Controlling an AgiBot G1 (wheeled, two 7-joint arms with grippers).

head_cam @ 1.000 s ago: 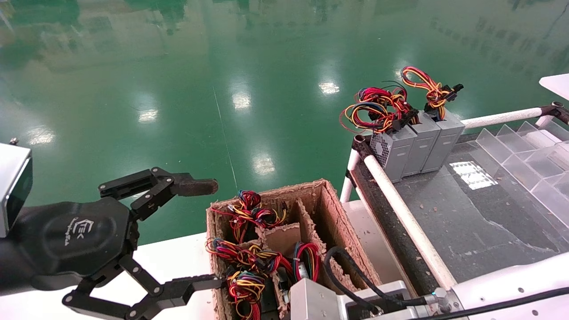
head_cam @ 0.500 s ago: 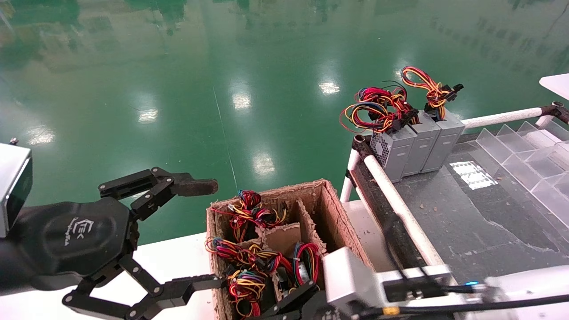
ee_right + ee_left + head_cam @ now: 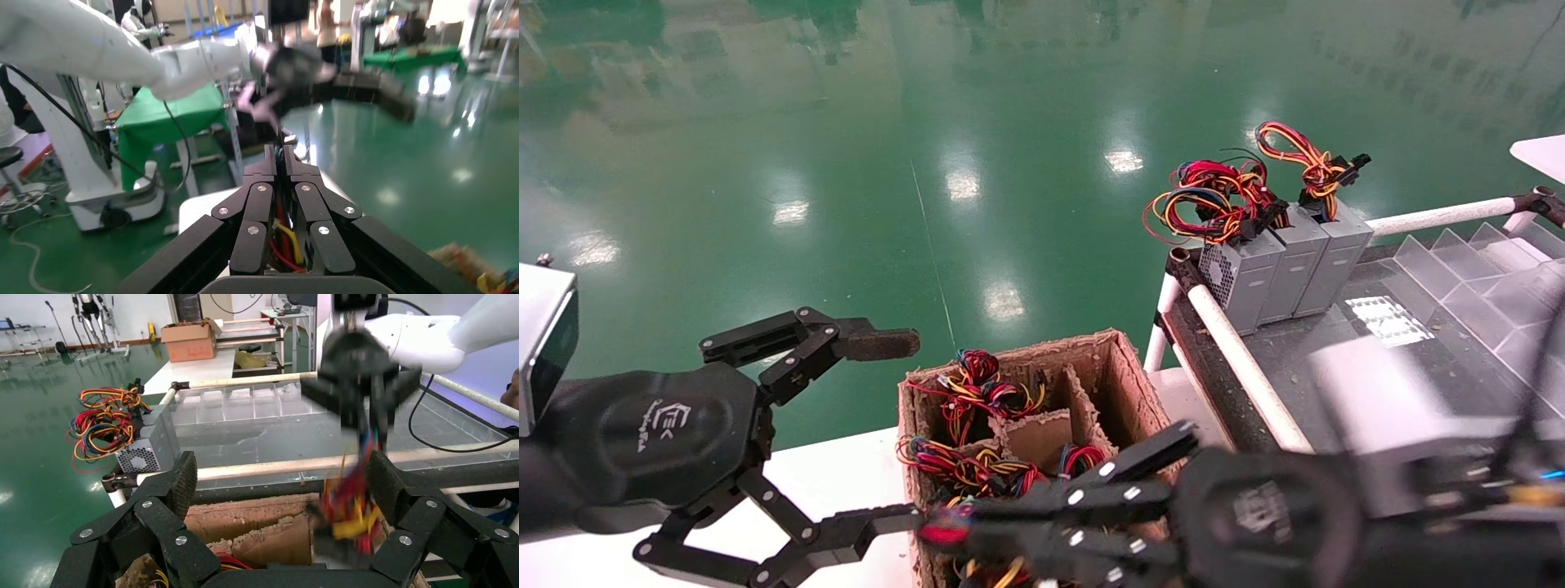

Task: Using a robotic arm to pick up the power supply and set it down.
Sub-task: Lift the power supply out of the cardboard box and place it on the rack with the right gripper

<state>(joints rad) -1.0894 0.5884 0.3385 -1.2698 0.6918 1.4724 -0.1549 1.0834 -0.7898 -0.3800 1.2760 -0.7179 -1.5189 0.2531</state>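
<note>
My right gripper [image 3: 940, 531] reaches over the near end of the cardboard box [image 3: 1128, 371], blurred by motion. It is shut on the red and yellow wires [image 3: 284, 236] of a power supply. In the left wrist view those wires [image 3: 352, 508] hang below the right gripper [image 3: 367, 416], and the supply's grey body is only a dark blur under them. My left gripper [image 3: 903, 431] hovers open at the box's left side, holding nothing. The right wrist view shows the right gripper [image 3: 281, 153] with its fingers pressed together on the wires.
The box's compartments hold several more wire bunches [image 3: 977, 384]. Three grey power supplies [image 3: 1283, 269] stand upright at the dark table's [image 3: 1369, 408] far corner, behind a white rail [image 3: 1242, 367]. Clear plastic dividers [image 3: 1483, 286] lie at the right. Green floor lies beyond.
My right arm has risen and swung to the right, bringing its gripper up out of the box with the wire bunch in it. The left arm has not moved.
</note>
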